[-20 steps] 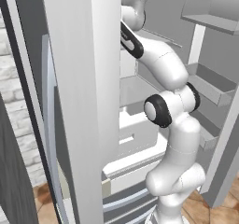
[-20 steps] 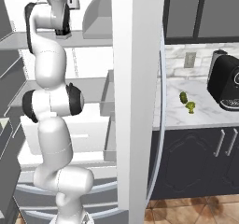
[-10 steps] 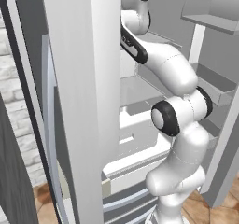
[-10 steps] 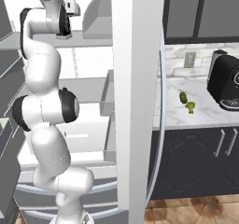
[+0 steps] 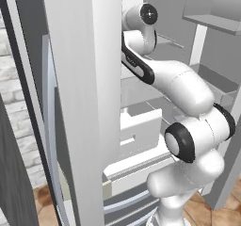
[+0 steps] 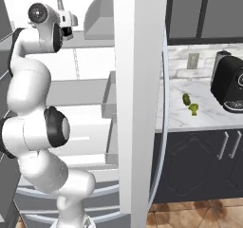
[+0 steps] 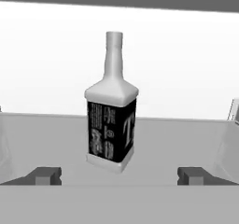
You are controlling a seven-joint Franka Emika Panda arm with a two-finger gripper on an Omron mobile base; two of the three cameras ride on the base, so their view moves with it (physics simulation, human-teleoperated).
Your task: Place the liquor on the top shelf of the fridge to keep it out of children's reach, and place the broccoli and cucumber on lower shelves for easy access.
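The only lettering in sight stands on the liquor [image 7: 112, 108] bottle at the centre of the hand view. Its black label wraps two faces of the square body. On the face turned toward the right of the frame a large pale mark shows around mid-height, shaped like part of a capital letter, perhaps a T, though it cannot be read with certainty. The face turned toward the left carries several rows of small pale print and a blotchy emblem, all too blurred to make out.
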